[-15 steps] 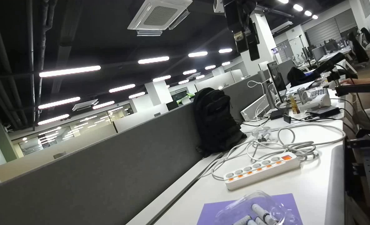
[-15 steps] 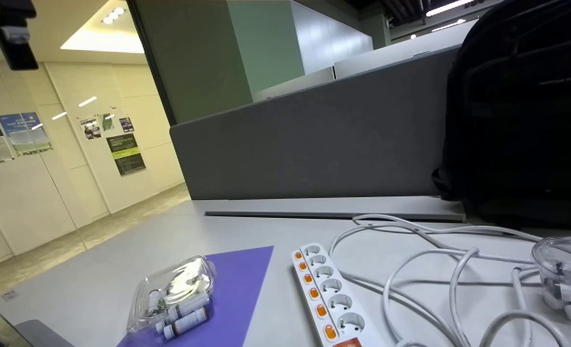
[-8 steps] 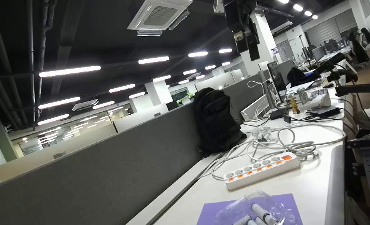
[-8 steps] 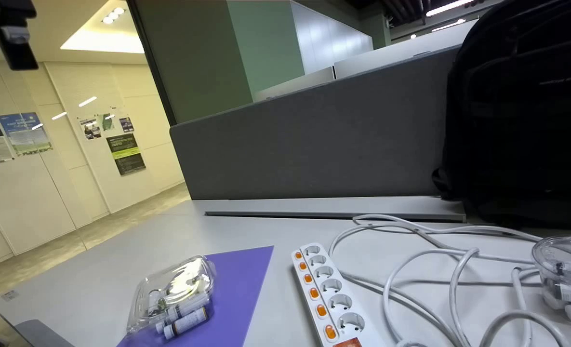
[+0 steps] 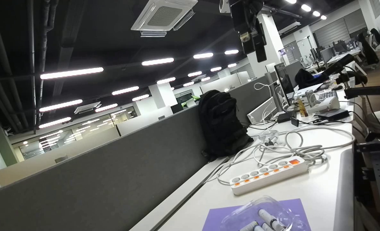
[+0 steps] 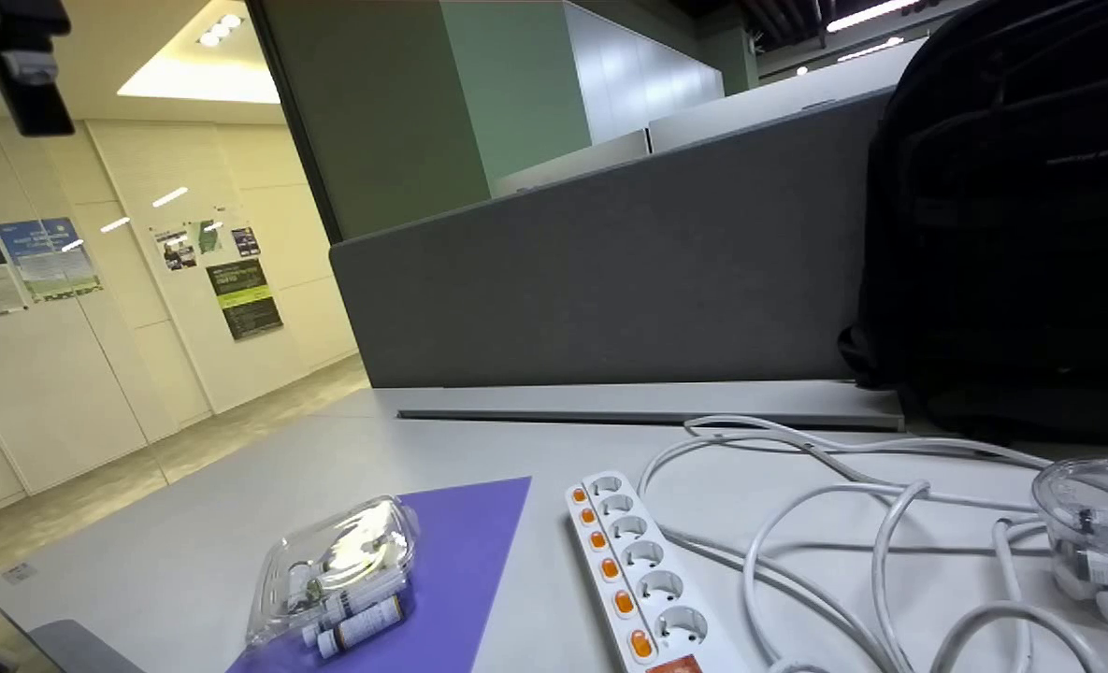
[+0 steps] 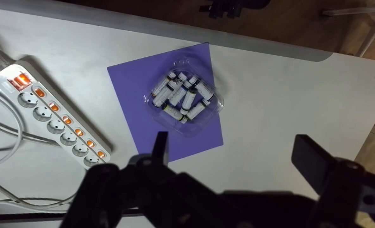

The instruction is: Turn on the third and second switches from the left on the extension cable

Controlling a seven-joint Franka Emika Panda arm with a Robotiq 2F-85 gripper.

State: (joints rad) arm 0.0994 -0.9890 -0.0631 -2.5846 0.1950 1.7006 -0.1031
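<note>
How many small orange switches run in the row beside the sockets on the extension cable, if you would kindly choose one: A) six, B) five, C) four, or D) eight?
A: the wrist view shows six small orange switches on the extension cable, one beside each of its six round sockets, with a larger red-orange switch at the end.

In the wrist view, the bottom edge cuts my gripper, and the gripper itself hides one corner of the purple sheet. The orange switches are too small for me to tell how they are tilted, and I cannot read any writing on the tubes. In an exterior view, the bottom edge cuts the extension cable at one end.
</note>
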